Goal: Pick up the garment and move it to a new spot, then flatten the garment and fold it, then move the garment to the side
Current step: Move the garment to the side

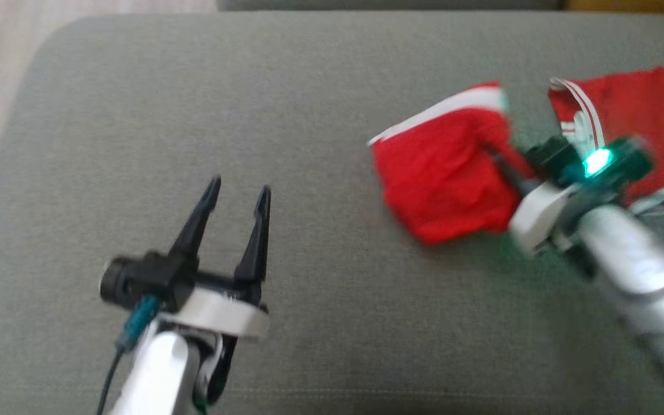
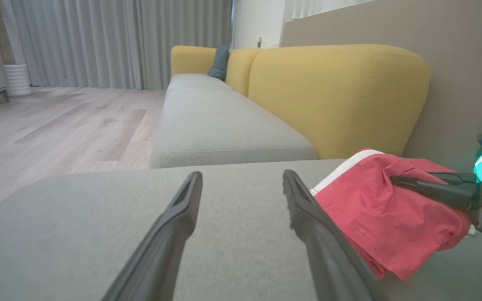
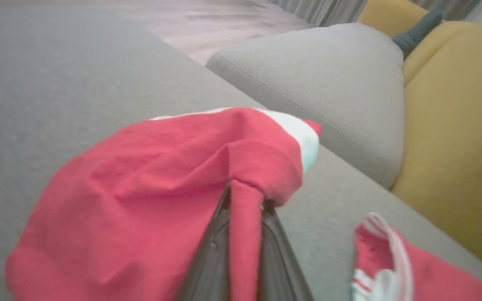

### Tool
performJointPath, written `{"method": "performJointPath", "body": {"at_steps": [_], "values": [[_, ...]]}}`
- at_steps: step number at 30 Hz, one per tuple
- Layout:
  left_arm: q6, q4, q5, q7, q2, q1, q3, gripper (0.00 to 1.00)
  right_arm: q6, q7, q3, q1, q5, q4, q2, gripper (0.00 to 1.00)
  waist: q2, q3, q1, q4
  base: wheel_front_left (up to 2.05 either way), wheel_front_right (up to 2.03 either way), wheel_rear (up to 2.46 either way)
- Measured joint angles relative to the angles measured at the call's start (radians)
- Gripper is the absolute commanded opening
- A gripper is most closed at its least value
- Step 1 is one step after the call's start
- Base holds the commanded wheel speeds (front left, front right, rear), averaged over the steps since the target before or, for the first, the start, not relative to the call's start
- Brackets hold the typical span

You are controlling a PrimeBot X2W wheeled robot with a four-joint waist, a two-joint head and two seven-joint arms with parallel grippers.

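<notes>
The garment (image 1: pixel 441 178) is red with white trim and is held over the grey cushion (image 1: pixel 251 115), right of centre. My right gripper (image 1: pixel 496 153) is shut on a pinched fold of the garment (image 3: pixel 245 200), with the cloth bunched up around its fingers. Another red garment lies behind the right wrist. In the left wrist view the bunched garment (image 2: pixel 391 217) hangs from the right gripper's dark fingers (image 2: pixel 429 190). My left gripper (image 1: pixel 237 193) stands open over bare cushion at the lower left, well apart from the cloth.
A yellow sofa back (image 2: pixel 333 92) and a lighter grey seat (image 2: pixel 220 125) stand beyond the cushion. Wooden floor (image 2: pixel 57 125) lies off the cushion's left edge, with grey curtains (image 2: pixel 98 37) behind. The cushion's left half is bare.
</notes>
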Motion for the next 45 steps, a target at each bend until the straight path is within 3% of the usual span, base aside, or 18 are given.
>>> {"method": "performJointPath", "body": {"at_steps": [7, 10, 13, 15, 17, 21, 35, 36, 37, 38, 45], "values": [[-0.031, 0.008, -0.003, 0.0, -0.005, -0.196, -0.041, 1.0, 0.0, 0.076, 0.225, -0.215, 0.072, -0.153, -0.323, 0.0, 0.0, 0.106, 0.0001, -0.048, 0.0, 0.0, 0.0], [-0.034, 0.01, -0.003, -0.007, -0.005, -0.254, -0.04, 1.0, 0.0, 0.105, 0.267, -0.308, 0.115, -0.189, -0.445, 0.0, 0.0, 0.157, 0.0001, -0.061, 0.0, 0.0, 0.0], [-0.043, 0.014, -0.003, -0.007, -0.007, -0.287, -0.033, 1.0, 0.0, 0.129, 0.281, -0.385, 0.146, -0.211, -0.525, 0.0, 0.0, 0.204, 0.0002, -0.071, 0.0, 0.0, 0.0], [-0.048, 0.018, -0.003, -0.007, -0.007, -0.3, -0.024, 1.0, 0.0, 0.147, 0.272, -0.413, 0.199, -0.225, -0.542, 0.0, 0.0, 0.231, 0.0002, -0.077, 0.0, 0.0, 0.0], [-0.054, 0.024, -0.003, -0.007, -0.008, -0.306, -0.017, 1.0, 0.001, 0.203, 0.305, -0.443, 0.131, -0.231, -0.554, 0.0, 0.0, 0.254, 0.0002, -0.081, 0.0, 0.0, 0.0], [-0.062, 0.03, -0.003, -0.007, -0.008, -0.319, 0.002, 1.0, 0.001, 0.23, 0.267, -0.453, 0.128, -0.205, -0.553, 0.0, 0.0, 0.285, 0.0003, -0.081, 0.0, 0.0, 0.0], [-0.065, 0.036, -0.003, -0.007, -0.01, -0.283, 0.046, 1.0, 0.001, 0.34, 0.152, -0.374, 0.12, -0.172, -0.542, 0.0, 0.0, 0.263, 0.0, -0.084, 0.0, 0.0, 0.0], [-0.066, 0.036, -0.003, -0.007, -0.01, -0.278, 0.048, 1.0, 0.001, 0.344, 0.14, -0.368, 0.119, -0.169, -0.539, 0.21, 0.0, 0.261, 0.0, -0.085, 0.0, 0.0, 0.0], [-0.066, 0.036, -0.003, -0.007, -0.01, -0.278, 0.048, 1.0, 0.001, 0.344, 0.14, -0.368, 0.119, -0.169, -0.539, 0.95, 0.0, 0.261, 0.0, -0.085, 0.0, 0.0, 0.0], [-0.067, 0.036, -0.003, -0.007, -0.01, -0.274, 0.05, 1.0, 0.001, 0.348, 0.125, -0.364, 0.118, -0.168, -0.536, 1.0, 0.0, 0.26, 0.0, -0.085, 0.0, 0.0, 0.0], [-0.073, 0.036, -0.003, -0.007, -0.01, -0.273, 0.07, 1.0, 0.001, 0.365, 0.062, -0.356, 0.098, -0.184, -0.514, 1.0, 0.0, 0.252, 0.0, -0.083, 0.0, 0.0, 0.0]]}}
